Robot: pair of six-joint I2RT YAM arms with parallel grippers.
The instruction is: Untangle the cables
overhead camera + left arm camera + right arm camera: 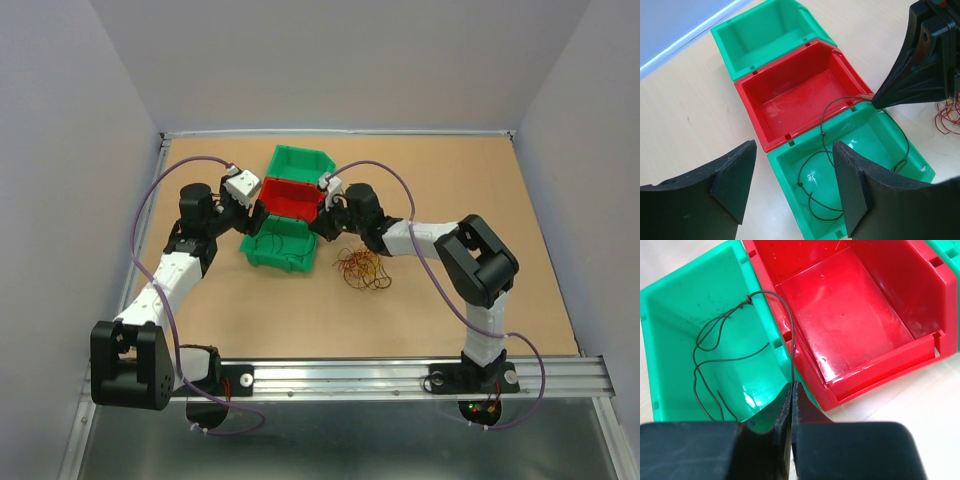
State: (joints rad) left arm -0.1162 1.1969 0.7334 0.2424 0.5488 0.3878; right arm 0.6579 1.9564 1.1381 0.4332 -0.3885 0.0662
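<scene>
Biggest thing here is the surface point(450, 200), a flat matte tan board, kind of like fibreboard. The two arms, left arm point(165, 280) and right arm point(430, 238), are chunky white and black shells, and both reach in toward a row of three bins. Those are moulded plastic with a glossy, slightly scuffed inside and sloped open fronts: far green bin point(300, 160), red bin point(292, 197) in the middle, near green bin point(283, 243), packed wall to wall. Just to the right of the near green bin, the cables point(362, 268) sit on the bare surface as a loose springy nest of hair-thin red, orange-yellow and dark loops. One dark cable point(715, 347) is apart from that pile. It's thin and stiff-looking with a couple of small twisted kinks, and it curls in loops inside the near green bin and rises past the wall it shares with the red bin. The right gripper point(791, 390) has its matte black fingers pinched fully together on the top end of that dark cable. The left gripper point(792, 150) hangs over the bins with its rough-textured wedge-shaped fingers point(735, 175) spread wide, nothing in them.
</scene>
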